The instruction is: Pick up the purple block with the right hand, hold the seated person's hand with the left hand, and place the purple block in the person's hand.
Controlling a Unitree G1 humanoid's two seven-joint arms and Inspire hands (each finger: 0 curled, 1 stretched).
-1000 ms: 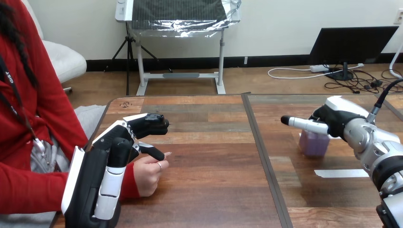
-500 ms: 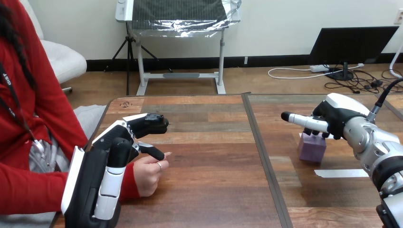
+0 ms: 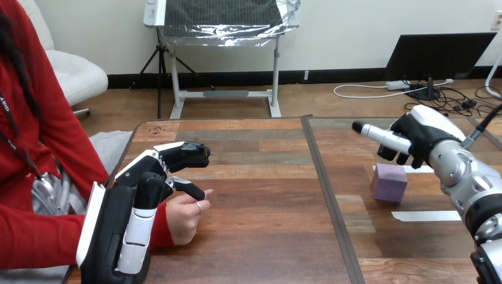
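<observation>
Wooden table (image 3: 260,236), purple block (image 3: 389,183) sitting free; right hand (image 3: 417,139) hovers above it, fingers curled on nothing, one straight. Best to uncurl, drop squarely, pinch opposite faces.

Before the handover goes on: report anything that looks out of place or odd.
Nothing spilled or damaged. One oddity: the right hand hangs curled and empty above the purple block, which sits on the table. The person's hand is loosely curled, one finger out.
</observation>
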